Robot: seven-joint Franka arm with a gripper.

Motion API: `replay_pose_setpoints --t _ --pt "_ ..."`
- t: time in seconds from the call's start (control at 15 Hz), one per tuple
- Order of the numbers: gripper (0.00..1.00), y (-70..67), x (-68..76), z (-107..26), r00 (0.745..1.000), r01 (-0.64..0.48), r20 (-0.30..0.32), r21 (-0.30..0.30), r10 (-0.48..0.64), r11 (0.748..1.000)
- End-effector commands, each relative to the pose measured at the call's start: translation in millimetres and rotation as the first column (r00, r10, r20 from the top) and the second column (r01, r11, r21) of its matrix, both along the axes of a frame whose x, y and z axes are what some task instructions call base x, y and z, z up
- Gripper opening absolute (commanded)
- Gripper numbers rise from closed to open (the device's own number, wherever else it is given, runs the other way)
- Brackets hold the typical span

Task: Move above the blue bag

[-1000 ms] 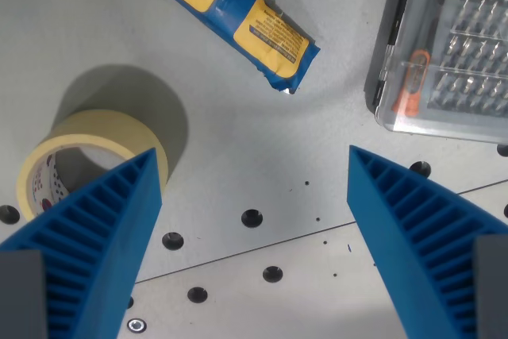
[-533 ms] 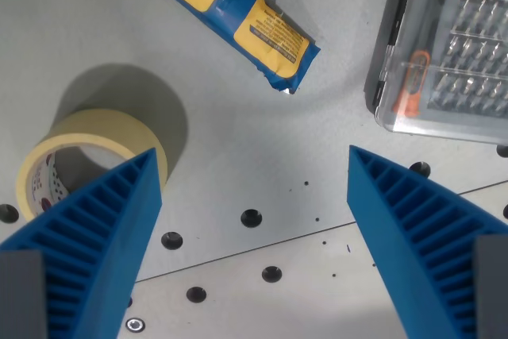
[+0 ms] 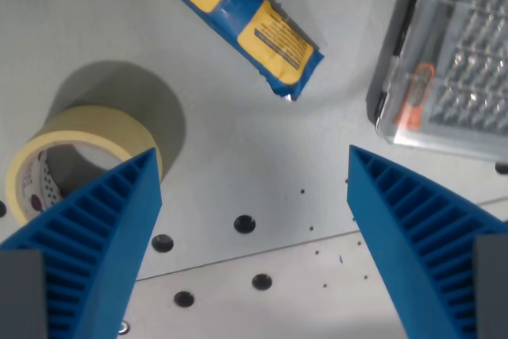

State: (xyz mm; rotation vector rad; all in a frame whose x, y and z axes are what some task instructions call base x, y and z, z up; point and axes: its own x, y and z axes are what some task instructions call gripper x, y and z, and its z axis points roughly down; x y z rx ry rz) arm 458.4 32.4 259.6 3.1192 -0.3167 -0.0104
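The blue bag (image 3: 238, 17), a long blue packet with yellow labels, lies slanted at the top centre of the wrist view, its crimped end pointing down-right. My gripper (image 3: 254, 166) is open, its two ribbed blue fingers (image 3: 95, 236) reaching up from the lower corners with nothing between them. The bag sits well beyond the fingertips, toward the top of the view, and its upper-left end is cut off by the frame edge.
A roll of cream masking tape (image 3: 75, 156) stands at the wrist view's left, partly behind the left finger. A clear plastic case of screwdriver bits (image 3: 452, 69) fills the upper right. The grey table (image 3: 238, 164) has several dark holes and a seam line.
The whole scene has shifted slightly and blurred a little, so the camera has moved. The bag, tape and case keep their places relative to each other. The fingers stay equally spread.
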Motion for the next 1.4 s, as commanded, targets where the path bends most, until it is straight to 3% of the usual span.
replay_pose_setpoints --t 0.07,0.47,1.4 --pt "1.00 1.7 8.4 -5.0 0.985 -0.174 -0.003 -0.007 0.174 0.985" --pt "1.00 4.5 19.5 -19.9 0.942 -0.336 -0.023 -0.010 0.335 0.942" --pt "1.00 9.2 47.5 -65.6 0.771 -0.636 -0.045 -0.010 0.635 0.771"
